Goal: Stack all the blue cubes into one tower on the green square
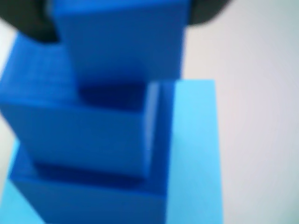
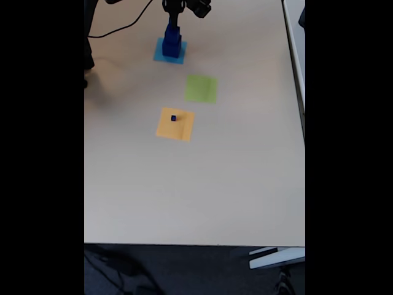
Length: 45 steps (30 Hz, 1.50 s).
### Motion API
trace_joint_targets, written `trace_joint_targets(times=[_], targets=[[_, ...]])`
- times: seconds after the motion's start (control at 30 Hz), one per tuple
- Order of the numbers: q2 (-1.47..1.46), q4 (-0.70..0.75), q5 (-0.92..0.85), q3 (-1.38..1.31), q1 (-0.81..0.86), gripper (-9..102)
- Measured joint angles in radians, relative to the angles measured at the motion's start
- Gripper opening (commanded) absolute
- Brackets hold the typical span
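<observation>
In the wrist view the dark pincer [image 1: 119,18] sits at the top edge with its two blurred fingers flanking the top blue cube [image 1: 121,46], apparently pinching it, though the contact is too blurred to be sure. That cube tops a tower [image 1: 88,140] of three stepped blue cubes standing on the light-blue square [image 1: 194,149]. In the fixed view the tower [image 2: 172,42] stands at the far side of the pale desk [image 2: 196,184], on one of three coloured squares. The green square [image 2: 201,88] lies bare, nearer and right. On the orange-yellow square [image 2: 175,124], nearer still, sits one tiny blue cube [image 2: 174,118]. Dark floor borders the near edge.
</observation>
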Motion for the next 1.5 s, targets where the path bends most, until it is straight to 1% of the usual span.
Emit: trace_joint_targets(times=[0.27,0.57,0.7,0.9,1.0,1.27,1.5], targets=[[0.0,0.0,-0.02,0.0,0.008,2],[0.015,0.0,-0.078,0.0,0.077,2],[0.058,0.0,-0.13,0.0,0.133,2],[0.075,-0.012,-0.259,0.0,0.25,2],[0.075,-0.052,-0.331,0.0,0.296,2],[0.074,-0.236,-0.506,0.054,0.402,2],[0.035,-0.328,-0.571,0.098,0.463,2]])
